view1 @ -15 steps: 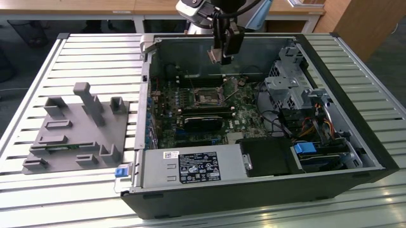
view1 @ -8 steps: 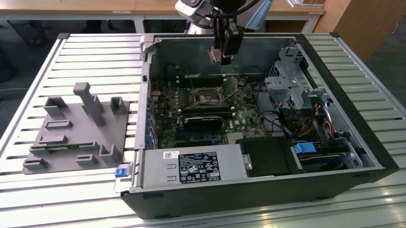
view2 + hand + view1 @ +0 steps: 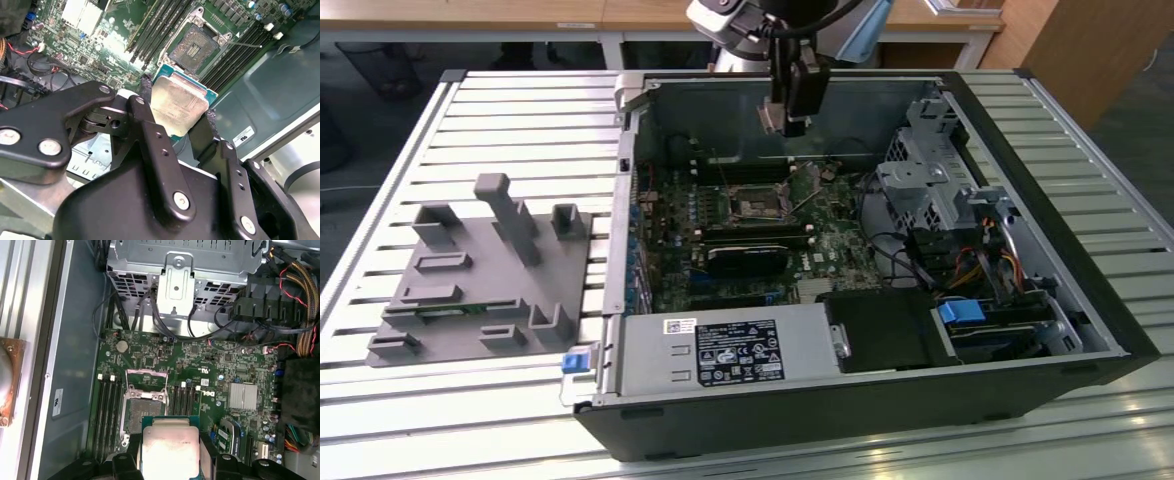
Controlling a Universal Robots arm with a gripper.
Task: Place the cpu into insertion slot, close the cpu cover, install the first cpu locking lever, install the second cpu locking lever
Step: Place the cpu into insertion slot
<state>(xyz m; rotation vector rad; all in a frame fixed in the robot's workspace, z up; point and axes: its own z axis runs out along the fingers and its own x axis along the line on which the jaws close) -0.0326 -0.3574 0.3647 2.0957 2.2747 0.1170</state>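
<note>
Second wrist view: pincer (image 3: 178,100) grips the cpu (image 3: 178,109) above the insertion slot (image 3: 192,48) flanked by memory slots (image 3: 159,31).

insertion slot (image 3: 141,415) open above, mem slots (image 3: 106,415) flanking, drive cage (image 3: 175,270) nr

One open computer case (image 3: 854,415), one green motherboard (image 3: 210,362), one chip (image 3: 170,450), one empty socket (image 3: 142,407), one gripper (image 3: 177,101), one grey holder block (image 3: 467,290), one slatted table (image 3: 520,110)
</note>
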